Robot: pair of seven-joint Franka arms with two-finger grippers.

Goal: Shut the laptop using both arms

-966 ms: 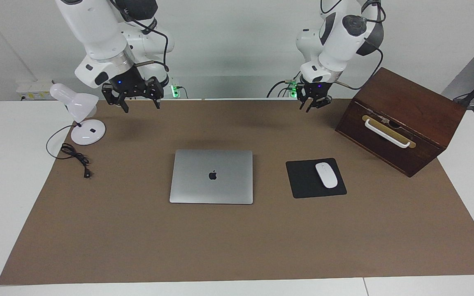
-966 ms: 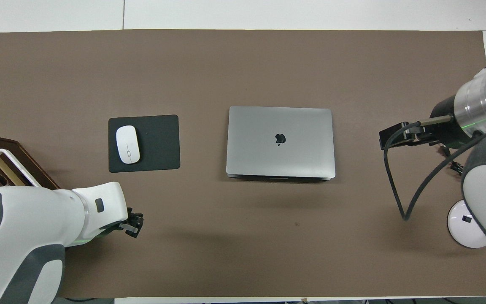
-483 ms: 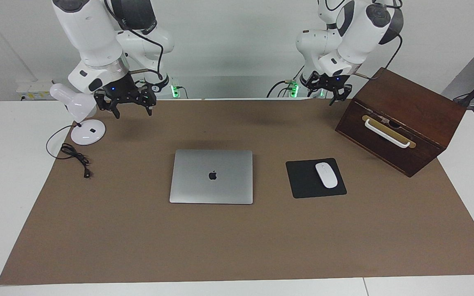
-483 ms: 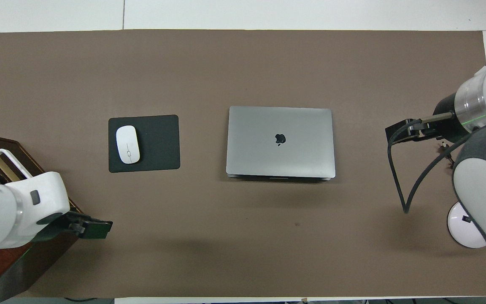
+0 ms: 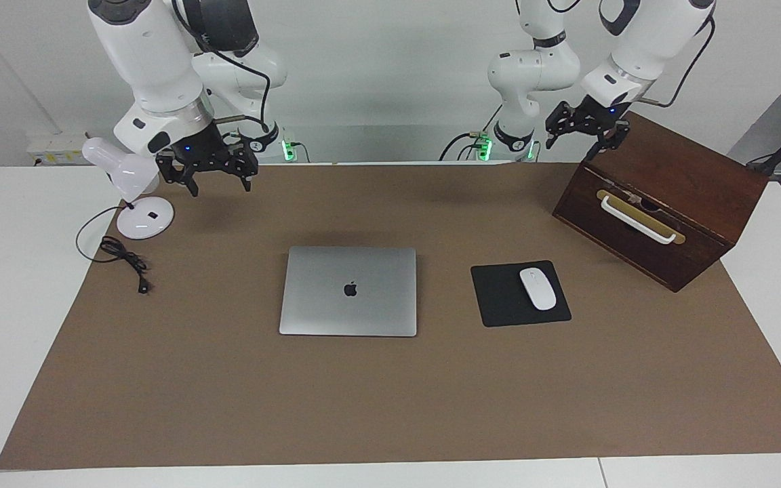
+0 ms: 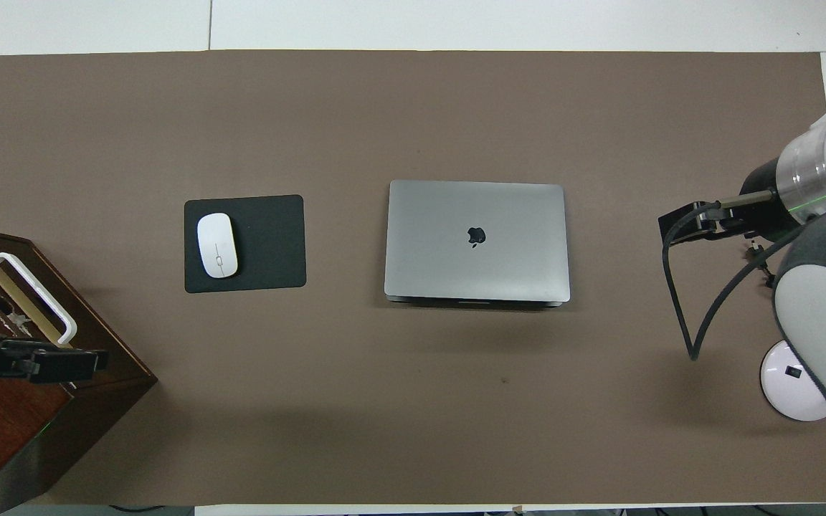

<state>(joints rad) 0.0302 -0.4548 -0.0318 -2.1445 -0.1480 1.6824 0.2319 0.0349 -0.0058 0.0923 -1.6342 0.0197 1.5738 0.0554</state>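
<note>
1. Both grippers hang in the air with fingers spread and nothing between them. Right gripper (image 5: 213, 177) is over the mat, well in from the edge at the robots' end, beside the desk lamp (image 5: 134, 196). Left gripper (image 5: 587, 129) is over the top of the wooden box (image 5: 662, 196).
2. Laptop (image 5: 348, 291) lies shut and flat near the middle of the brown mat (image 5: 390, 400). Its silver-grey lid faces up and carries a dark apple logo. In the overhead view a thin dark seam shows along the laptop (image 6: 477, 240) edge nearest the robots.
3. Bare mat surrounds all four laptop edges. The widest open strip lies nearer the robots.
4. Black mouse pad (image 5: 519, 293) lies beside the laptop, toward the left arm's end and apart from it. A white mouse (image 5: 538, 289) rests on it.
5. Wooden box, with a white handle on its front, stands at the left arm's end, nearer the robots than the pad.
6. Lamp base and its coiled black cord (image 5: 123, 257) lie at the right arm's end, well apart from the laptop.
</note>
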